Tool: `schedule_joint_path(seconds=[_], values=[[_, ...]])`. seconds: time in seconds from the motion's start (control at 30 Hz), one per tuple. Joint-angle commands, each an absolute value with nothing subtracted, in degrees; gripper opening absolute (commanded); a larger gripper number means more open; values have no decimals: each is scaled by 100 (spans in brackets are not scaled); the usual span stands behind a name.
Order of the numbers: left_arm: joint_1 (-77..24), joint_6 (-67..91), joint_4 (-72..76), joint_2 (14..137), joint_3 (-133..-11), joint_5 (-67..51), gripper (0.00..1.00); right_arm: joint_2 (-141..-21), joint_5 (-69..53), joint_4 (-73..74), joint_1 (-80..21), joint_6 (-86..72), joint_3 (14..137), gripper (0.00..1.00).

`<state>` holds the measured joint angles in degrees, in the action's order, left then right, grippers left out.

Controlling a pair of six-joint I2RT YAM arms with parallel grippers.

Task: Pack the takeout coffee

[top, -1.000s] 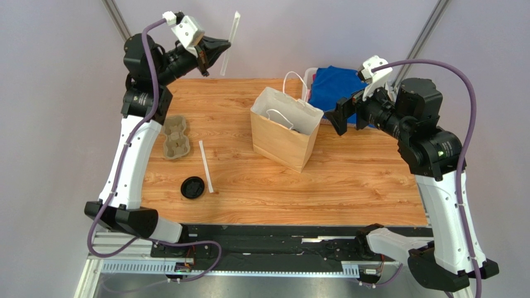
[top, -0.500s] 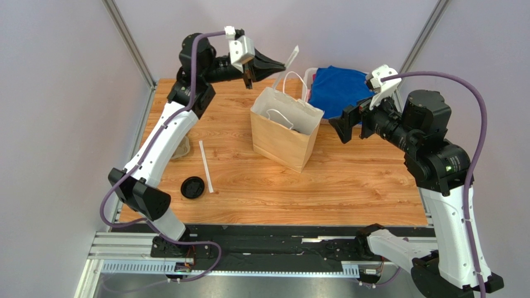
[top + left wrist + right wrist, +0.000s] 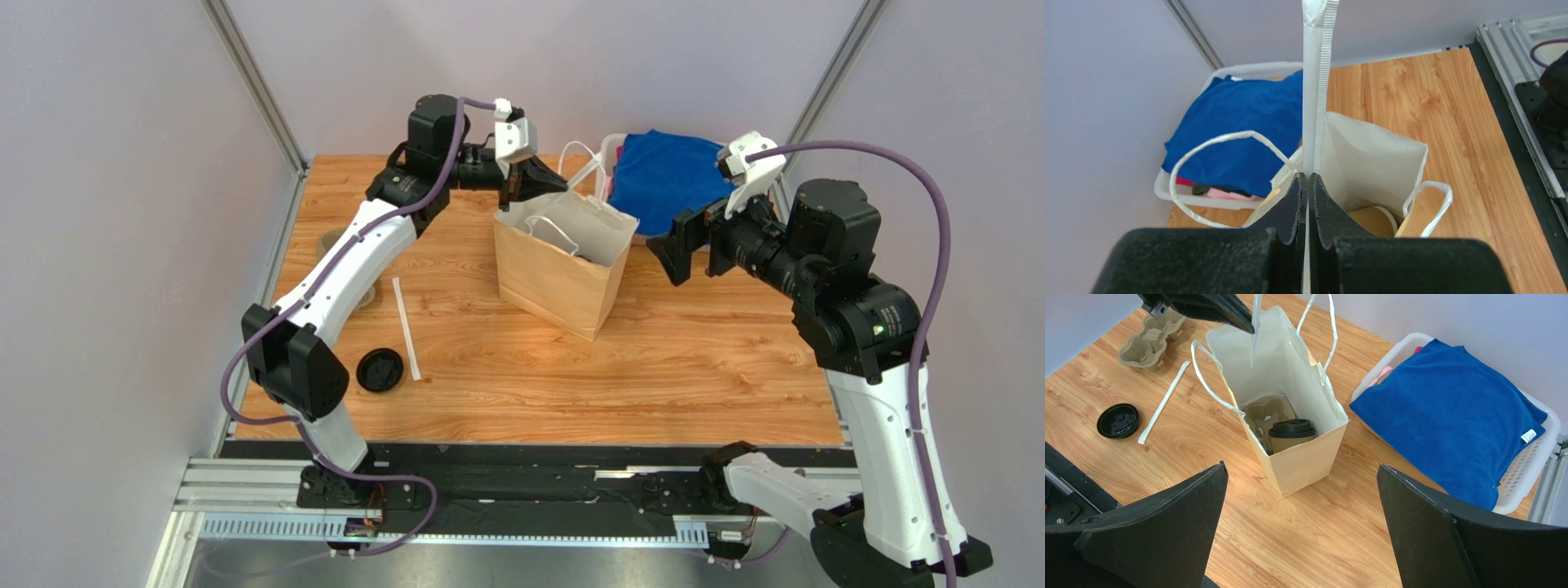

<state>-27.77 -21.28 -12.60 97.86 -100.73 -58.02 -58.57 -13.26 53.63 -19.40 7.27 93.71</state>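
While the coffee [image 3: 1292, 430] sits in the bag [image 3: 1303, 462], a straw [image 3: 1255, 331] hangs above.

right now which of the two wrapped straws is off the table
The wrapped straw pinched in the shut left pincer, over the open paper bag. The other straw lies flat on the table beside the loose black lid.

no text, brand or number can be read anywhere. the small white sewn tag [image 3: 1530, 436] on the folded blue cloth [image 3: 1462, 410] in the white plastic basket [image 3: 1521, 478], far right of the table, carries a dark mark too small to make out. raised marks on the loose round black plastic lid [image 3: 1117, 421], near left, are not legible.
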Motion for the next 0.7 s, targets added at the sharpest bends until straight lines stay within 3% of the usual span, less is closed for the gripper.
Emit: schedule_joint_path(seconds=[0.0,0.5,0.67], values=[[-2795,-3040,-1696,9826,-10002,-5968,0,-5748,-1204,5282,-1925,668,9395,100],[-2786,-4965,-3489,10213,-10362,-5652,0,-5775,-1072,5273,-1925,712,9466,100],[-2786,-5212,-3674,10187,-10415,-5529,10,-5792,-1072,5282,-1916,712,9492,100]])
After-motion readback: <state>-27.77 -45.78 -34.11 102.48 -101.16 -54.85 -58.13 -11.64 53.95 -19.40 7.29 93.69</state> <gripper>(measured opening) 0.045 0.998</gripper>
